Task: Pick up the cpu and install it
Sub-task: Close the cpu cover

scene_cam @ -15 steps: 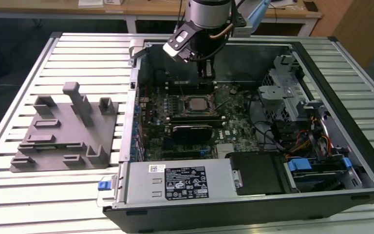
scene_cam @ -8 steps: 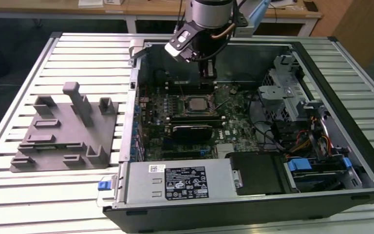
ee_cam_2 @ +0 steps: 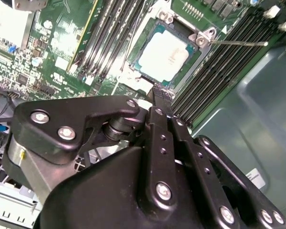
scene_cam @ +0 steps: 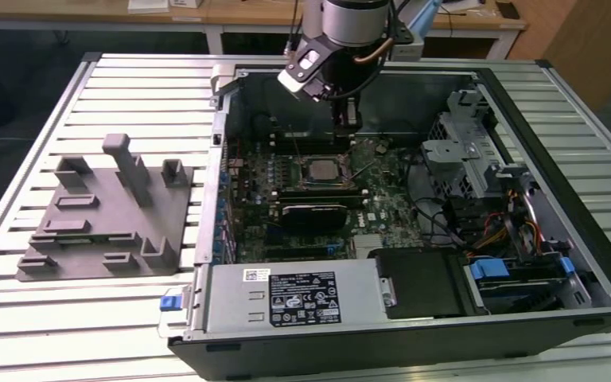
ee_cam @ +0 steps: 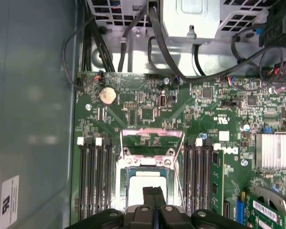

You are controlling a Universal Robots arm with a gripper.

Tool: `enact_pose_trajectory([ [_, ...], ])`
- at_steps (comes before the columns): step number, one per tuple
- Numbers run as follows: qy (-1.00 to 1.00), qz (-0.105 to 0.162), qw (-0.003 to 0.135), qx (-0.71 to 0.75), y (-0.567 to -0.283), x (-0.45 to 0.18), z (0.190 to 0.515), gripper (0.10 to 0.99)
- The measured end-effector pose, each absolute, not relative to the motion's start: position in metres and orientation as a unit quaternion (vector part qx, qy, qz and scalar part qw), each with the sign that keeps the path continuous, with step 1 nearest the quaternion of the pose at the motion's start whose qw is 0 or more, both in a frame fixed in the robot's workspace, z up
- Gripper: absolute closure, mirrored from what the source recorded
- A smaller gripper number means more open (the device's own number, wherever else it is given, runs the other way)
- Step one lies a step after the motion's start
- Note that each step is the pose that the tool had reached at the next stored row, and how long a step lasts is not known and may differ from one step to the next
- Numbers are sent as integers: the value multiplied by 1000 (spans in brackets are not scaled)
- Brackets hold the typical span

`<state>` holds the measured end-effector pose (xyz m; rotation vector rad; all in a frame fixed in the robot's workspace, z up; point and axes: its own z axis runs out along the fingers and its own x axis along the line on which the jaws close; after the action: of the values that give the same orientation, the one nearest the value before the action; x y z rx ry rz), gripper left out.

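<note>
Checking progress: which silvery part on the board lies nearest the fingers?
The cpu, the flat square in the socket, just before the fingers; the round coin cell and finned heatsink lie farther off.

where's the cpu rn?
In the second wrist view the cpu lies in the motherboard socket, between the memory slots, just past the gripper.

Pale satin metal cpu (ee_cam_2: 167,56), glossy green motherboard (ee_cam: 148,112), matt black end effector (ee_cam_2: 162,94) (shiny metal screws (ee_cam_2: 163,191))
</note>
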<state>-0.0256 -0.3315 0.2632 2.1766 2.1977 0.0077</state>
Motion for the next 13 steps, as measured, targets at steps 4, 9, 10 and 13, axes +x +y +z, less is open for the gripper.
enact_pose_trajectory([
  [4, 710, 3, 24, 703, -331, -20, 263, 980],
  [9, 710, 2, 24, 703, -331, -13, 263, 980],
  [10, 710, 2, 24, 703, -331, -11, 263, 980],
  [13, 710, 2, 24, 703, -331, -7, 263, 980],
])
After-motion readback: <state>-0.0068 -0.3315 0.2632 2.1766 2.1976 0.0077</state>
